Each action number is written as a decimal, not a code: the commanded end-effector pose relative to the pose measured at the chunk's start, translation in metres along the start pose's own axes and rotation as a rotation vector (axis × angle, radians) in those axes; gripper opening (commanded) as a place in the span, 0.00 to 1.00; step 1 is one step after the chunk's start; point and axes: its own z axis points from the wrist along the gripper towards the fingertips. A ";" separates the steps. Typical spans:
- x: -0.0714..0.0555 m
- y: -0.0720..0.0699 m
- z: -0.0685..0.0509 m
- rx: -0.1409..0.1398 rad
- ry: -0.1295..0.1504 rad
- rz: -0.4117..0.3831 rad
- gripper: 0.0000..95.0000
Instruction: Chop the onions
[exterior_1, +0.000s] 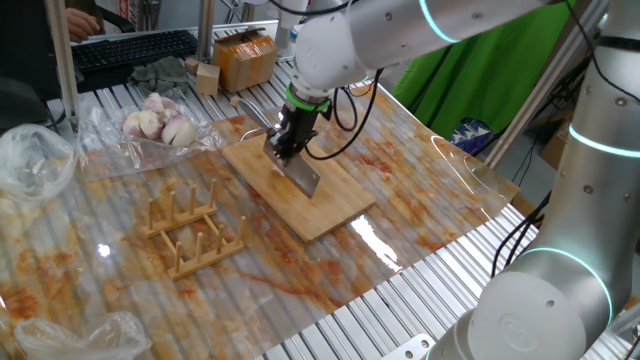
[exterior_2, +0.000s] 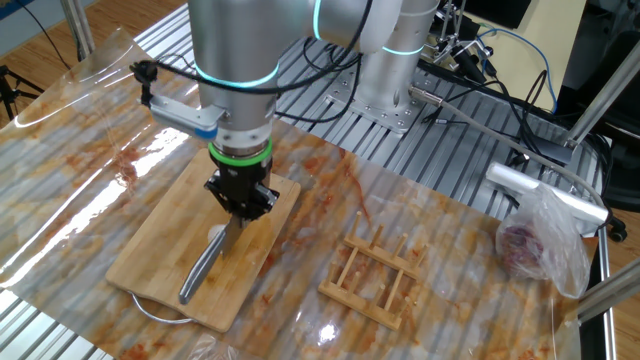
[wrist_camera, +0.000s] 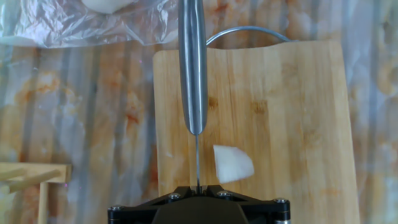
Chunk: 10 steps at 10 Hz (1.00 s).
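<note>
While gripper (exterior_1: 285, 143) clamps knife (wrist_camera: 193, 68) over board (wrist_camera: 292, 112) | onion chunk (wrist_camera: 232, 163) just right of blade

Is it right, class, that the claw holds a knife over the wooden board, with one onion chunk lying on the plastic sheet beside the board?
Not quite. The hand view shows the onion chunk lying on the board itself, right beside the blade. The rest holds: the claw grips the knife over the board.

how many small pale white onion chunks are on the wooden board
1. The small pale white onion chunk lies on the wooden cutting board, just right of the steel knife blade near the gripper; others may be hidden.
</note>
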 end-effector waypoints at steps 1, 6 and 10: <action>0.001 0.001 0.004 0.002 -0.003 0.003 0.00; -0.001 0.000 0.030 0.006 -0.029 0.006 0.00; -0.005 0.000 0.038 0.013 -0.029 0.015 0.00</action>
